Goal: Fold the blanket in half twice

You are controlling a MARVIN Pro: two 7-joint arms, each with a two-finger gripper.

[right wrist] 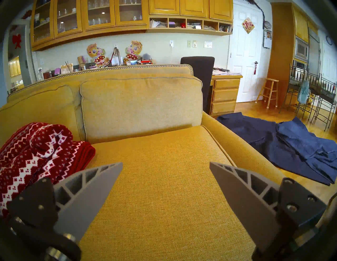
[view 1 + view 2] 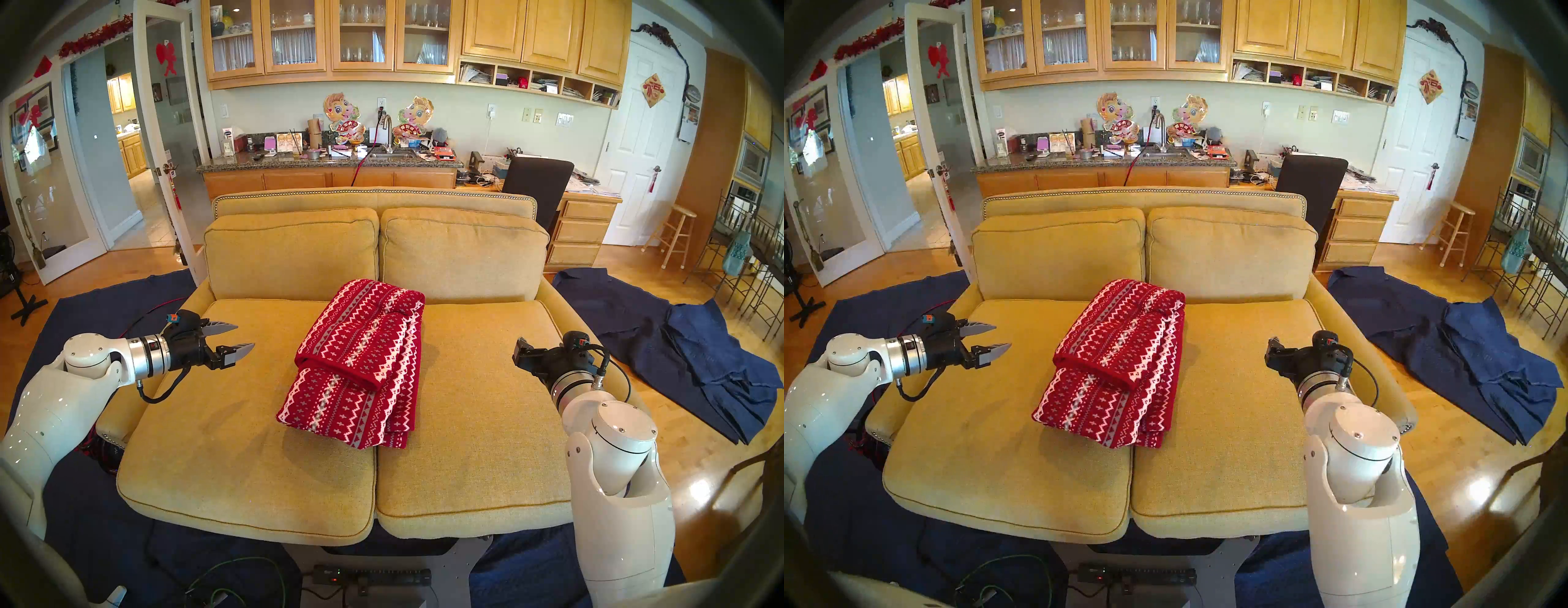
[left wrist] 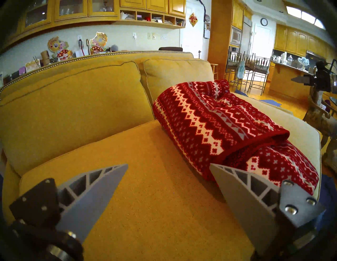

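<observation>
The blanket [image 2: 358,361] lies folded in a loose stack at the middle of the sofa [image 2: 237,424], straddling the seam between the two seat cushions, its top layer slanting toward one o'clock. The left gripper [image 2: 242,337] hangs at nine o'clock of the blanket, well apart from it, jaws spread wide and holding nothing. The right gripper [image 1: 166,165] hangs at three o'clock over the other cushion, also wide apart and empty. Dark blue cloths [image 2: 695,356] lie on the floor beyond
</observation>
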